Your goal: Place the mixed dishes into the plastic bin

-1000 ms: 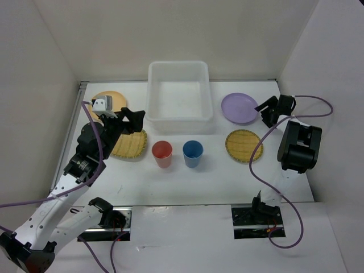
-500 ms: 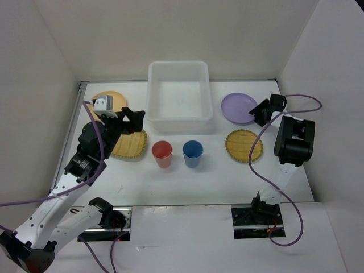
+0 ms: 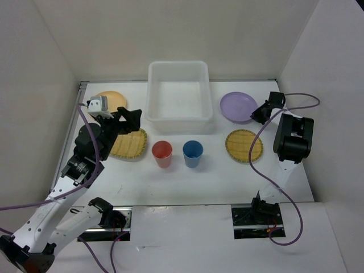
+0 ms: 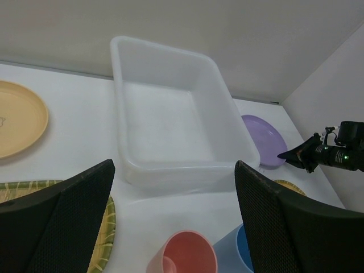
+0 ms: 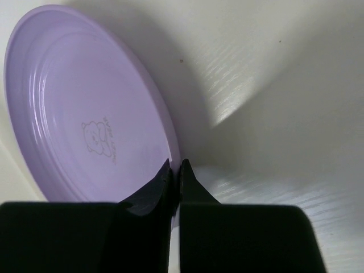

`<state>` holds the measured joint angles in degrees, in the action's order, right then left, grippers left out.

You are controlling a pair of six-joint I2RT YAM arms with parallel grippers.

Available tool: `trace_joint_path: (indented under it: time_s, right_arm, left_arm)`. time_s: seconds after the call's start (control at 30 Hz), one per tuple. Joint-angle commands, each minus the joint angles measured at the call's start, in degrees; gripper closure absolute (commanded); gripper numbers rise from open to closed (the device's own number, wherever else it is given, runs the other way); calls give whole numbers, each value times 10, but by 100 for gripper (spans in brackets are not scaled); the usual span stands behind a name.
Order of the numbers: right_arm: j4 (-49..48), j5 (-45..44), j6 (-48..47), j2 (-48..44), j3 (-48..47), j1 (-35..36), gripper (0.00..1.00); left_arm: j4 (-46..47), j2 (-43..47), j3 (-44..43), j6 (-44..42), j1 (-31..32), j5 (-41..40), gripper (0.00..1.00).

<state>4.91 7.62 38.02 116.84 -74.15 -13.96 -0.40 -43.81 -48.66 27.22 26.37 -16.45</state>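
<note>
- A round orange-yellow plate lay at the far left of the white surface, well apart from the bin.
- A squarish yellow woven-look tray lay just in front of that plate, partly under the left arm.
- The left claw hung over the tray's far edge with its jaws spread wide and nothing between them; its wrist view looked towards the bin.
- A red cup stood upright in front of the bin, with a blue cup upright just to its right, the two near but apart.
- The translucent white rectangular plastic bin sat at the far middle of the surface, with none of the dishes inside.
- A round lilac plate lay right of the bin, outside it.
- A round yellow woven-look tray lay in front of the lilac plate.
- The right claw was closed, pinching the lilac plate's right rim between its fingertips.
</note>
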Motion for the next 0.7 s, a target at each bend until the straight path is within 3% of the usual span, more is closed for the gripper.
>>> trace_joint_path:
  time_s: [0.0,0.33,0.47,0.67]
  right_arm:
    - [28,-26,-1,-19,-18,6,100]
    - [68,-84,16,-184,-38,34,100]
    - [73,-133,16,-257,-38,67,100]
    - [52,-102,11,-287,-78,159,100]
  left_arm:
    - [-1,7,-25,3,-3,-10,8]
    - [-6,7,-25,3,-3,-3,6]
    - [-13,7,-25,8,-3,-10,5]
    - [-24,12,-30,19,-3,-16,5]
